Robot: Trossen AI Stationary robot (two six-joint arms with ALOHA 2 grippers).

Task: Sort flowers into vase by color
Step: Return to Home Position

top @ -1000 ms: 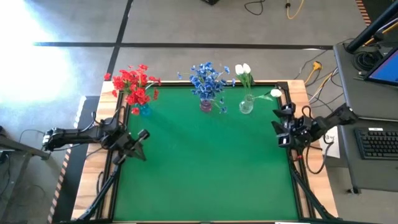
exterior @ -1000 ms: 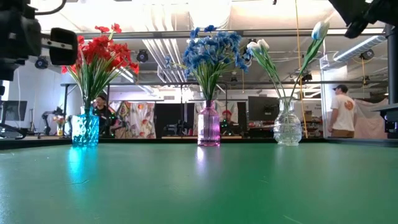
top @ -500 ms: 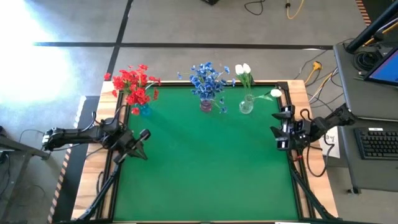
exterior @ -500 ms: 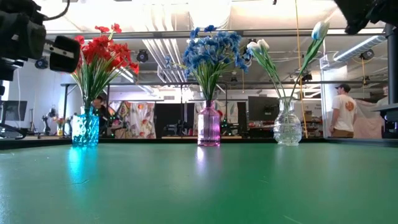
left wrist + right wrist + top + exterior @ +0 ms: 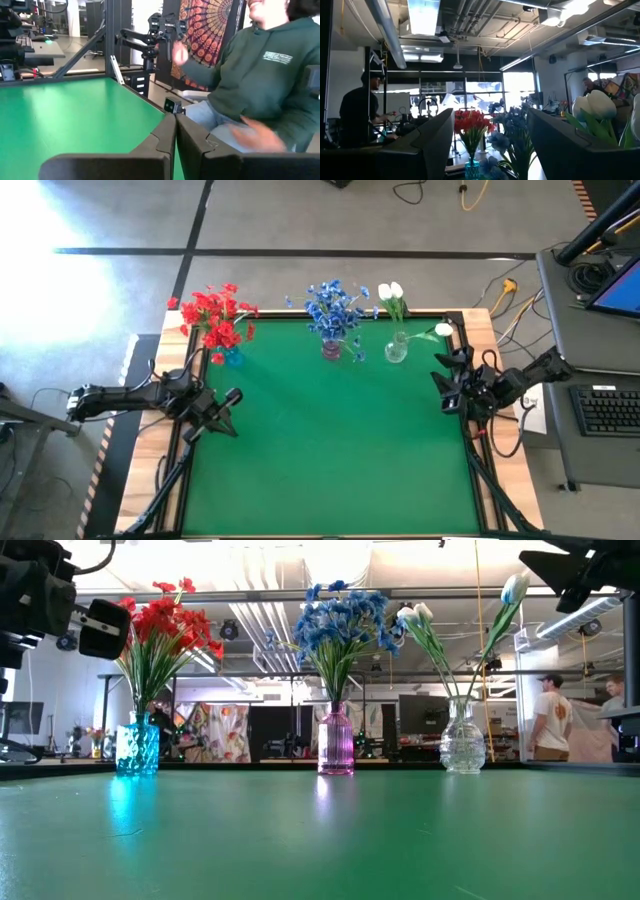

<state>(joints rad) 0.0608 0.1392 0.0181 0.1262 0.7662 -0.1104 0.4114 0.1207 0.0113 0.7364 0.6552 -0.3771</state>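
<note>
Right gripper (image 5: 446, 387) shifting nearer clear vase (image 5: 396, 350), fingers apart | left gripper (image 5: 226, 414) waiting well apart from it, fingers together | homing in hand — next: retracting clear of white flowers (image 5: 391, 293)

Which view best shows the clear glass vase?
The low view: the clear glass vase stands side-on, whole. The high view shows it from above; the right wrist view only white tulip-like buds; the left wrist view nothing.

Left arm (image 5: 130, 395), right arm (image 5: 525, 375): slim, matte black, jointed segments. Left pincer (image 5: 228, 415) and right pincer (image 5: 438, 385): broad black bevelled fingers (image 5: 437, 140), pale grey patches. Black cables (image 5: 492, 430) loop at right arm's 6 o'clock.
</note>
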